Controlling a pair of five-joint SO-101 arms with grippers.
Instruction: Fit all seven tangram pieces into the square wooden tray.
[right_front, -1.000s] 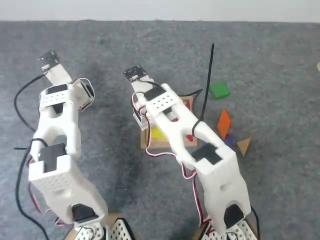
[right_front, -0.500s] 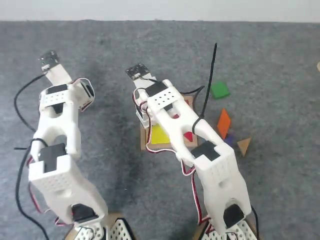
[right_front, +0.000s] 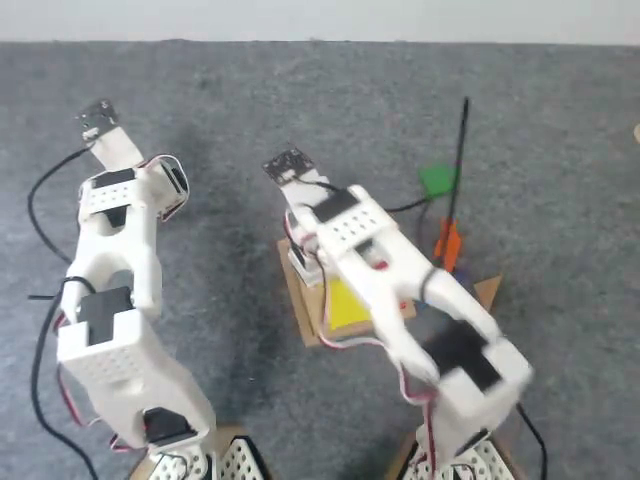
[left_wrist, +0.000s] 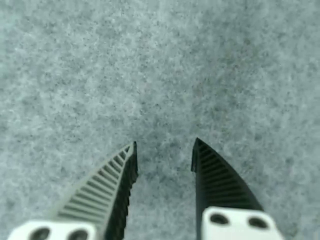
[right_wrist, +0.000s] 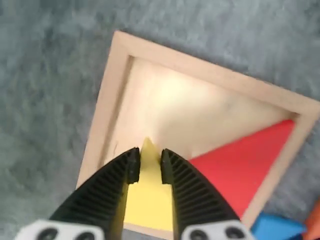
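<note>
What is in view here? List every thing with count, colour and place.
Tray: one, pale wood, on the carpet.
Yellow piece: one, yellow, in the tray.
Red piece: one, red, in the tray.
Blue piece: one, blue, just outside the tray.
Green piece: one, green, on the carpet beyond the tray.
Orange piece: one, orange, beside the tray.
Tan piece: one, tan, near the orange piece.
Left gripper: one, black, open over bare carpet.
Right gripper: one, black, shut on the yellow piece's tip.

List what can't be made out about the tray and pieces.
- High view: the right arm covers most of the tray, hiding its contents beyond the yellow piece.
- Right wrist view: the blue piece is cut off by the picture's edge; shape unclear.
- High view: the orange piece is partly behind a black cable.
</note>
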